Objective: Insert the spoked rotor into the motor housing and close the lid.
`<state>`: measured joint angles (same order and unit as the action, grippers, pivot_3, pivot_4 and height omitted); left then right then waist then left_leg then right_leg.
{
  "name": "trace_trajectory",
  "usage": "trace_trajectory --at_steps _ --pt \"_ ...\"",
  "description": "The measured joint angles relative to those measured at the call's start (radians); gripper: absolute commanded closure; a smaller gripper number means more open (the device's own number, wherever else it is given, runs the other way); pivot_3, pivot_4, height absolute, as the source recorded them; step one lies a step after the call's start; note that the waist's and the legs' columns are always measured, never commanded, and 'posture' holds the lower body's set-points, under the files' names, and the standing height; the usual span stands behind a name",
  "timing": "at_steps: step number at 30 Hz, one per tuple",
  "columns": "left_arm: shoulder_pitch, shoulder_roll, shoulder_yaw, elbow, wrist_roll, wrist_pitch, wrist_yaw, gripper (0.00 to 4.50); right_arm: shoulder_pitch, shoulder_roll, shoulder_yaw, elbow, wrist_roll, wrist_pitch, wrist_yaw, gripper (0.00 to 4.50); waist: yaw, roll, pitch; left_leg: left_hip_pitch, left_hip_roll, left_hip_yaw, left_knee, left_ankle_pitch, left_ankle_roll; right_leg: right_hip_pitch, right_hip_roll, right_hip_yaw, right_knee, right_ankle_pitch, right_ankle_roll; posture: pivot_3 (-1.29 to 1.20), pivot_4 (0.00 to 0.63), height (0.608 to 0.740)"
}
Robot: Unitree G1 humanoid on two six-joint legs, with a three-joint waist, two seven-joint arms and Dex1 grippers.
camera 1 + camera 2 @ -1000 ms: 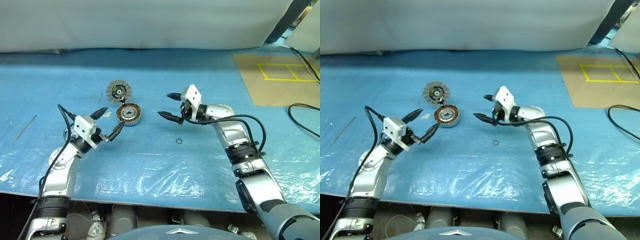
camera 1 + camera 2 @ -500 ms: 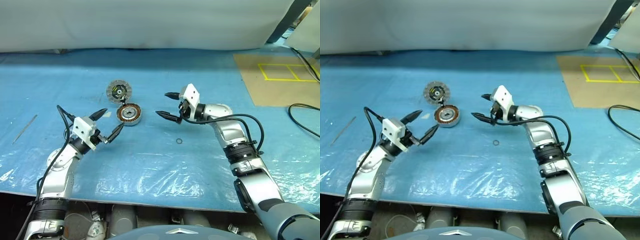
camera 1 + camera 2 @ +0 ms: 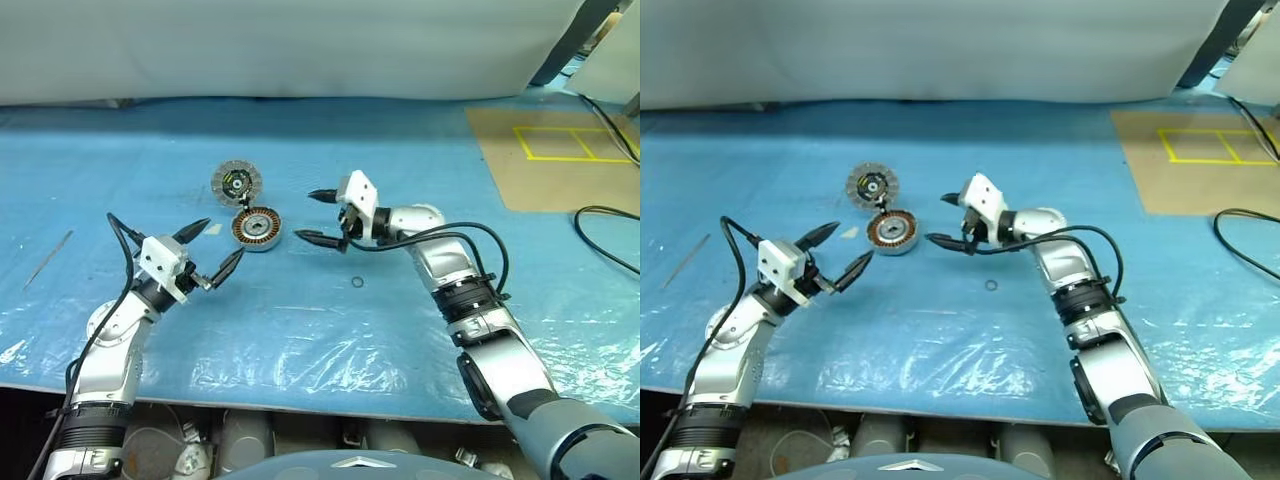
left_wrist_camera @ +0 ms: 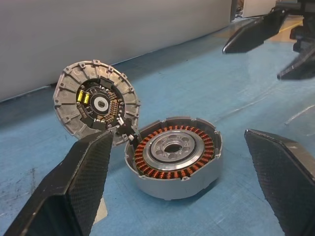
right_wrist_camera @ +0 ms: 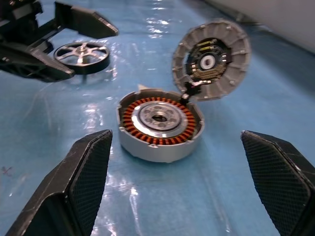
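Left gripper [image 3: 212, 252]: two black fingers spread wide apart, nothing between them. It hovers over the blue plastic sheet [image 3: 300, 320], near the motor housing on the housing's near-left side, its tips aimed at the housing and clear of it.

Right gripper [image 3: 312, 217]: fingers likewise spread wide, empty. It stands just beside the motor housing on the housing's right, pointing across at it and not touching it.

Spoked rotor [image 5: 81, 53]: silver wheel with a darker rim and open spokes, lying flat on the sheet. In the right wrist view it lies beyond the motor housing, behind the left gripper's fingers, apart from the housing.

Small dark ring [image 3: 358, 282]: lying flat on the sheet, to the near-right of the motor housing, below the right gripper's arm.

Motor housing [image 3: 257, 228]: short round silver cup, upright on the sheet between the two grippers, open top, copper-coloured windings in a ring around a silver hub.

Lid [image 3: 236, 183]: round disc with a grey segmented ring, black centre and yellow-green marks, at the far-left edge of the motor housing. It stands tilted up on edge, patterned face showing, its lower edge meeting the housing's rim at a small dark joint.

Thin metal rod [image 3: 49, 258]: lying on the sheet well to the left of the motor housing.
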<state>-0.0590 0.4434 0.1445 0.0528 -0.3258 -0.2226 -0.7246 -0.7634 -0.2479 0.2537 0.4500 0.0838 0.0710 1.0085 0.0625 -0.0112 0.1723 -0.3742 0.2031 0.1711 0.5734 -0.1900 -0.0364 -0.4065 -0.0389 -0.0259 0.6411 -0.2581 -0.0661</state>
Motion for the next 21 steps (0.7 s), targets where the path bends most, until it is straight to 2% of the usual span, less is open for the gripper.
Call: trace_trajectory --at_steps 5,9,14,21 --pt "0.05 0.006 0.011 -0.045 0.001 0.011 0.021 0.01 -0.121 0.075 0.087 0.119 -0.061 -0.027 0.039 0.14 -0.016 0.0 0.0 0.0 0.0 0.0 0.0 0.0 0.0 0.0 0.0 0.0 0.0 -0.002 -0.004 0.0 0.15 0.74" --pt "0.124 0.005 0.021 -0.111 0.008 0.02 0.059 0.01 -0.276 0.155 0.154 0.344 -0.159 -0.071 0.025 0.14 -0.024 0.0 0.0 0.0 0.001 0.0 0.0 0.0 0.0 -0.001 0.0 -0.001 0.0 -0.003 -0.006 0.0 0.15 0.74" --pt "0.205 -0.005 0.041 -0.167 0.018 0.026 0.109 0.01 -0.415 0.242 0.174 0.617 -0.244 -0.114 -0.03 0.14 -0.02 0.001 0.001 -0.001 0.002 0.0 0.0 0.0 0.0 -0.001 0.0 -0.002 0.0 -0.004 -0.007 0.0 0.15 0.74" --pt "0.272 -0.019 0.051 -0.219 0.031 0.026 0.16 0.01 -0.491 0.306 0.183 0.803 -0.334 -0.173 -0.077 0.14 -0.02 0.001 0.001 -0.001 0.003 0.001 0.0 -0.001 0.001 -0.001 0.0 -0.002 0.0 -0.004 -0.008 0.0 0.15 0.74"
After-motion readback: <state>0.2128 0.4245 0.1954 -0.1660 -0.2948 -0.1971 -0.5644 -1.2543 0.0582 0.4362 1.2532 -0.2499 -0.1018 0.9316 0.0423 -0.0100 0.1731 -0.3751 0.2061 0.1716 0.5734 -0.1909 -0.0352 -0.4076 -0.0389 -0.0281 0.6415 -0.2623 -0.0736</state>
